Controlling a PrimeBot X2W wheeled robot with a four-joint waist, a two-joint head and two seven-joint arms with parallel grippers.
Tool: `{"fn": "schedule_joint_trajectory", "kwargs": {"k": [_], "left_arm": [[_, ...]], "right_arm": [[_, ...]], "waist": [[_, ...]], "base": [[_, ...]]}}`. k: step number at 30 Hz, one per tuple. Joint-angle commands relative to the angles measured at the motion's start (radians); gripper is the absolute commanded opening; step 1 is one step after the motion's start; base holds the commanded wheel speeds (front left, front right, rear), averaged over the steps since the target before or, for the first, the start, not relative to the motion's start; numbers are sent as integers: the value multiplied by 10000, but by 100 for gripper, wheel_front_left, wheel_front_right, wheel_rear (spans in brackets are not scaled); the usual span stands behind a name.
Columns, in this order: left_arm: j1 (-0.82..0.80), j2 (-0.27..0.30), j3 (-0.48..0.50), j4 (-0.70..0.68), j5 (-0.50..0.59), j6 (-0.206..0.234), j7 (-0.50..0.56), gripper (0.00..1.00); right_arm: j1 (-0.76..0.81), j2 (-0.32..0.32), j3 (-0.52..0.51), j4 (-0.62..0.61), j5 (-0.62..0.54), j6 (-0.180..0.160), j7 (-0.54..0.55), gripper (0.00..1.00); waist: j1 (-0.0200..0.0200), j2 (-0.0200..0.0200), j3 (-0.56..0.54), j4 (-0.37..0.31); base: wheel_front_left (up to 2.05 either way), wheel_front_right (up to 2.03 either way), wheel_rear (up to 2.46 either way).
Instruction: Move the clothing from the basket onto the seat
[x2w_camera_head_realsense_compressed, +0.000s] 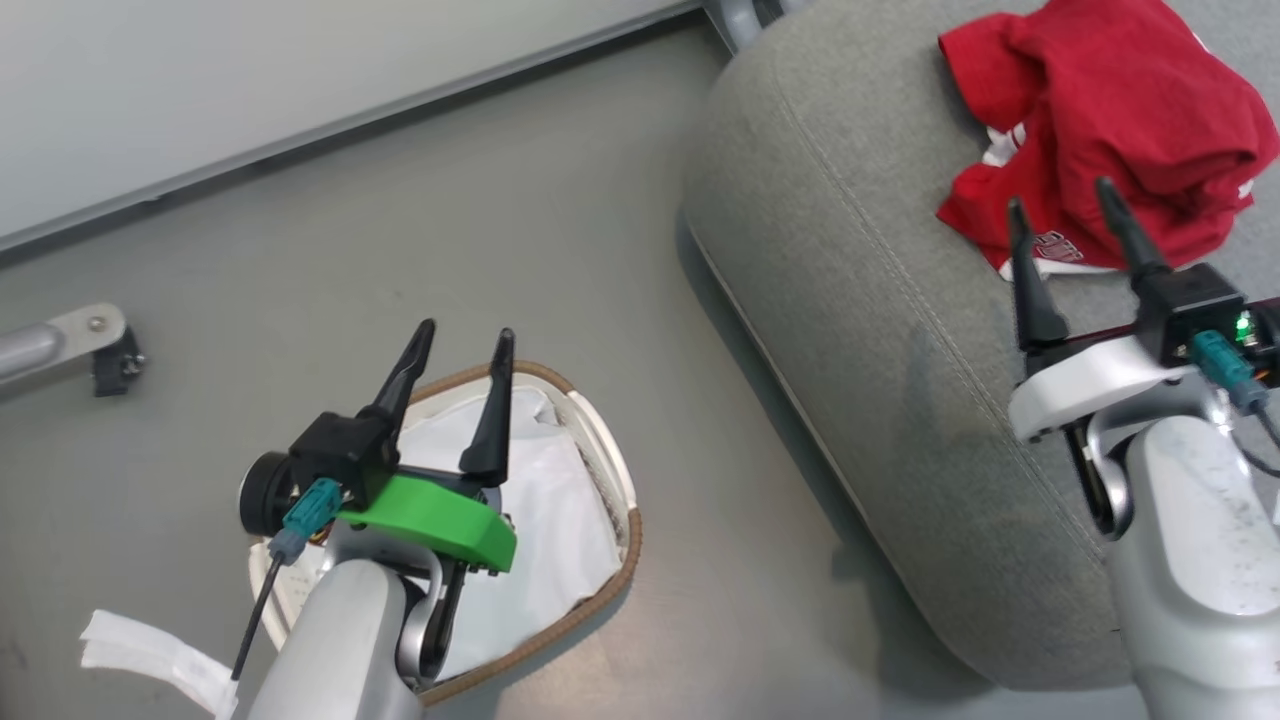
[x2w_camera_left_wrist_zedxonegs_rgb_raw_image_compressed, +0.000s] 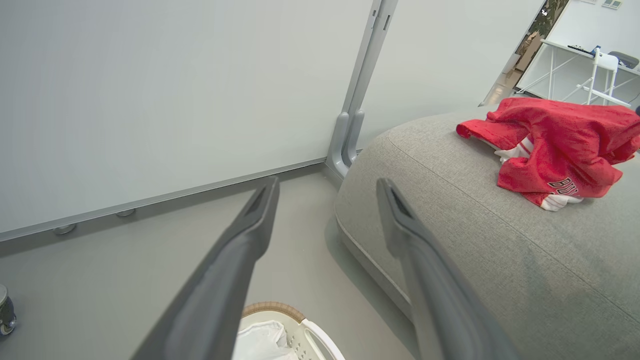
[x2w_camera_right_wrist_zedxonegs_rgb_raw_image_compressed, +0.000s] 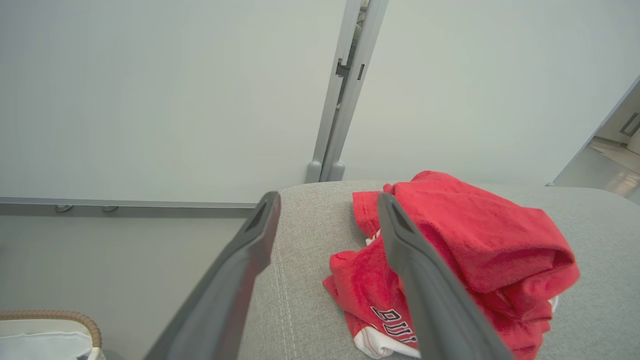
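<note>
1. Nearest the lens, at the lower left of the head view, the left gripper (x2w_camera_head_realsense_compressed: 466, 332) is held over the basket (x2w_camera_head_realsense_compressed: 634, 540), its fingers spread wide and empty.
2. A white liner (x2w_camera_head_realsense_compressed: 560, 520) is seen inside the basket.
3. At the right edge, the right gripper (x2w_camera_head_realsense_compressed: 1060, 195) is held with its fingers wide apart, and nothing is clamped between them.
4. The clothing (x2w_camera_head_realsense_compressed: 1110, 110) is heaped at the upper right, on the seat (x2w_camera_head_realsense_compressed: 850, 300).

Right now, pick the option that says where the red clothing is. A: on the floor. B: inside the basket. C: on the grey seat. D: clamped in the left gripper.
C: the clothing lies crumpled on the seat, in front of the open right gripper, apart from the basket on the floor.
</note>
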Motion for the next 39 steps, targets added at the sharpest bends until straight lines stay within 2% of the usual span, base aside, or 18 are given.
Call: {"fn": "schedule_joint_trajectory", "kwargs": {"k": [1,12,22,32,39], "left_arm": [[250,-54,173,27,86,-42,-8,100],[963,-164,2014,434,779,225,-8,100],[1687,-174,3283,793,1125,506,-8,100],[2484,-174,3784,897,1092,585,-8,100],[3026,-173,3867,803,998,367,-8,100]], "right_arm": [[186,64,160,33,113,-15,0,100],[766,660,1099,509,519,-15,0,100],[1364,783,1173,900,702,-15,0,100],[2054,788,1354,977,965,-15,0,100],[2515,789,1359,1030,1028,-15,-2,100]], "waist": [[1,0,-682,679],[1,0,-1344,1765],[1,0,-1696,2361],[1,0,-2228,2631],[1,0,-2666,2554]], "base": [[0,0,0],[0,0,0],[0,0,0],[0,0,0],[0,0,0]]}}
